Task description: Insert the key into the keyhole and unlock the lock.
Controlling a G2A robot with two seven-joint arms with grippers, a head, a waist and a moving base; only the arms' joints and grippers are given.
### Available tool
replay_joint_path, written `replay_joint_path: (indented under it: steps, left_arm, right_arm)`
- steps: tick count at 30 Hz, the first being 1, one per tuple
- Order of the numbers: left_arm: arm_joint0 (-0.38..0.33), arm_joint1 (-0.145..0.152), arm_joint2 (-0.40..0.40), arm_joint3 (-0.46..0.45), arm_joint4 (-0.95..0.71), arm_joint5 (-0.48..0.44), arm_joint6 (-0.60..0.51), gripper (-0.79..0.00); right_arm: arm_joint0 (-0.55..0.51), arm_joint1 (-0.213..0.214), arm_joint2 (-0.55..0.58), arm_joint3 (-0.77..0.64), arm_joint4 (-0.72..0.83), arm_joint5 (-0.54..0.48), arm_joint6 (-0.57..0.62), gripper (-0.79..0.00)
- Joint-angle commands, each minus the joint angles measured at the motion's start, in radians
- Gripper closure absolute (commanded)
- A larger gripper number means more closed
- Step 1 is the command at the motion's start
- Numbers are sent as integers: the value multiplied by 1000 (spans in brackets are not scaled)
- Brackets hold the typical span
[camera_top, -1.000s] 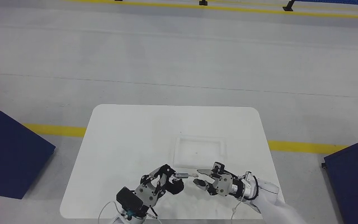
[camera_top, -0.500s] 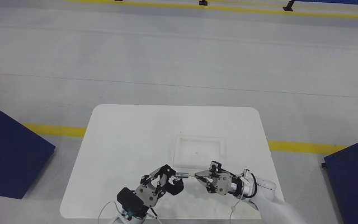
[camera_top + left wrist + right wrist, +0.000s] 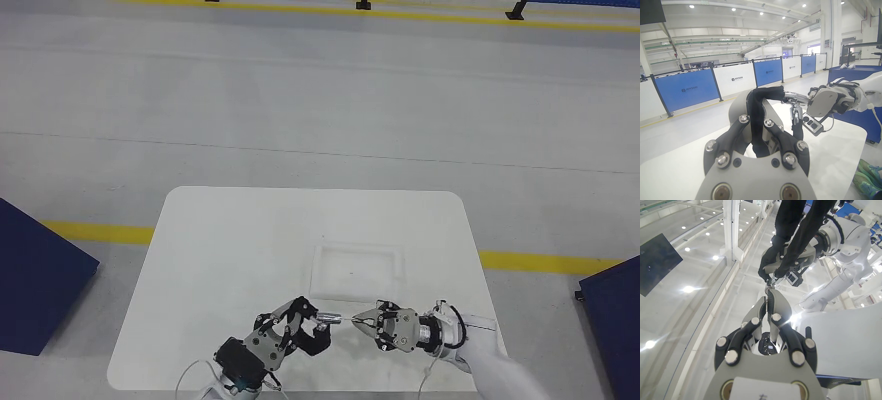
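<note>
Closed in: key (image 3: 344,321) at lock (image 3: 792,95) | right fingers (image 3: 780,306) pinch it | left fingers (image 3: 772,91) clamp lock

Shallow tray (image 3: 357,268) just beyond lock (image 3: 324,321)

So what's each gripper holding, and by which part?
Left gripper: the lock, pinched by its black fabric-covered part. Right gripper: the key, by its head end, with the tip at the lock.

Left gripper (image 3: 312,323), right gripper (image 3: 360,321) facing it, lock (image 3: 324,320) and key (image 3: 343,320) in line between, tray (image 3: 322,268) beyond
</note>
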Motion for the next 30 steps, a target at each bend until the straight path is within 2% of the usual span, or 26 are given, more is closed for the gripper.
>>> replay_joint_path:
  steps: [1, 14, 30]
  left_arm:
    - [1, 0, -1, -1, 7, 4, -1, 0]
    - [2, 3, -3, -3, 57, 24, -9, 0]
    - [2, 11, -14, -10, 162, 45, -21, 0]
  right_arm:
    - [-2, 0, 5, -4, 34, 37, -21, 0]
    - [-17, 2, 25, -19, 222, 227, -160, 0]
    - [-6, 29, -11, -24, 393, 227, -268, 0]
